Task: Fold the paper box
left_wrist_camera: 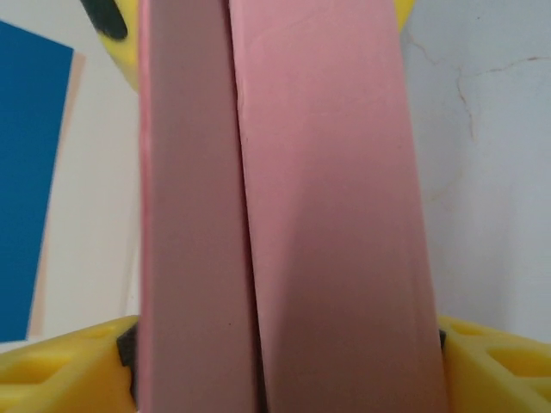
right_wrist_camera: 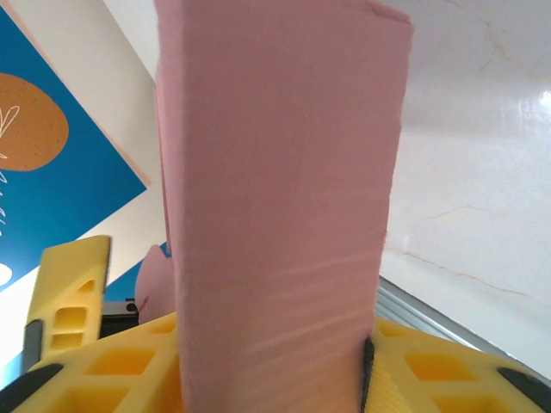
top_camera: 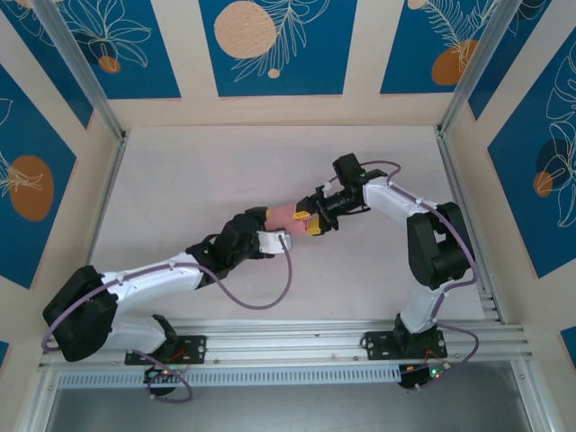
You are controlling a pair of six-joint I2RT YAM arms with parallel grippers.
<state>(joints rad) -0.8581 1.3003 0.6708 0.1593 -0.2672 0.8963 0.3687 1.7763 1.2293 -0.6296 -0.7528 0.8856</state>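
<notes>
Although the table (top_camera: 180,180) is reached across by both arms, the paper box (top_camera: 290,214) is held above its middle, the long axis running straight from one claw to the other; one end is pinched in the right claw (top_camera: 310,221); the other end is flanked by the left claw (top_camera: 270,227), whose yellow fingers (left_wrist_camera: 60,370) lie against both sides, though whether they press cannot be told; neither arm is judged nearer.

One paper box (top_camera: 286,214); two claws: left claw (top_camera: 269,235), right claw (top_camera: 315,220).
</notes>
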